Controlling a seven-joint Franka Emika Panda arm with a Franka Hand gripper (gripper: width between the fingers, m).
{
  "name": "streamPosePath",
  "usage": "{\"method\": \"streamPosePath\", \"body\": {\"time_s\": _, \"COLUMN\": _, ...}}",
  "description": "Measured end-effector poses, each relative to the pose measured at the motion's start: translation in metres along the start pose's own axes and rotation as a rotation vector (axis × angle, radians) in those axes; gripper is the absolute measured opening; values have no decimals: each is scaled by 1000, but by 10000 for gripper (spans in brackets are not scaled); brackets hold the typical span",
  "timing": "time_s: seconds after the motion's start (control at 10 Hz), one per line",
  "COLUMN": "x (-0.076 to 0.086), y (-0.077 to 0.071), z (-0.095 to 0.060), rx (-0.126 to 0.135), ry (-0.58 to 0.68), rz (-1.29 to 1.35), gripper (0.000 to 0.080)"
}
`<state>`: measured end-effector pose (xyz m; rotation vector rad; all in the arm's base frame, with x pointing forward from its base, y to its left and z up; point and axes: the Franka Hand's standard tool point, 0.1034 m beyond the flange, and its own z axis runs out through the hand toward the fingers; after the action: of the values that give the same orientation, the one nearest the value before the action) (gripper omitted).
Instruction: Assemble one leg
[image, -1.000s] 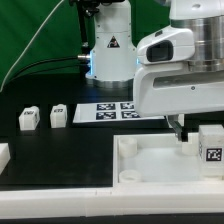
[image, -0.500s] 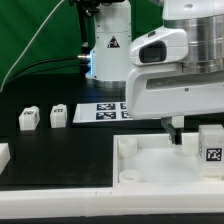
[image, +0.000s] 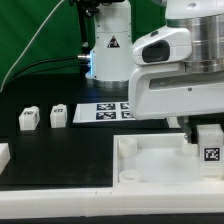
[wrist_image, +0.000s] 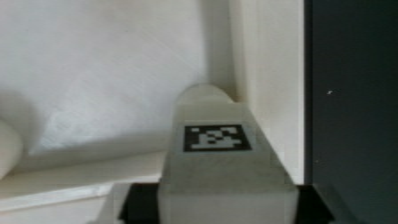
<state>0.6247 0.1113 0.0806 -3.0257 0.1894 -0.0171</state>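
The gripper (image: 200, 131) hangs low at the exterior view's right, over the far right part of the large white tray piece (image: 150, 172), which lies at the near edge of the black table (image: 60, 150). Its jaws are drawn narrow onto 1 leg (image: 210, 150): in the wrist view the leg (wrist_image: 217, 150) runs out from between the 2 dark fingers (wrist_image: 139, 203), which press its sides, with its black-and-white tag facing the camera. The leg's lower end touches the tray piece. At the exterior view's left, 2 more legs (image: 28, 119) (image: 58, 115) lie on the table just beside each other, well apart from the gripper. The marker board (image: 100, 111) lies farther back, in front of the robot base (image: 108, 50).
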Motion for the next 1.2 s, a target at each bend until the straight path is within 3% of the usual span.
{"method": "streamPosePath", "body": {"time_s": 0.4, "x": 0, "y": 0, "z": 0, "rx": 0, "ry": 0, "rz": 40, "gripper": 291}}
{"method": "streamPosePath", "body": {"time_s": 0.8, "x": 0, "y": 2, "z": 1, "rx": 24, "ry": 14, "rz": 543, "gripper": 293}}
{"method": "streamPosePath", "body": {"time_s": 1.2, "x": 0, "y": 0, "z": 2, "rx": 28, "ry": 8, "rz": 1051, "gripper": 294}}
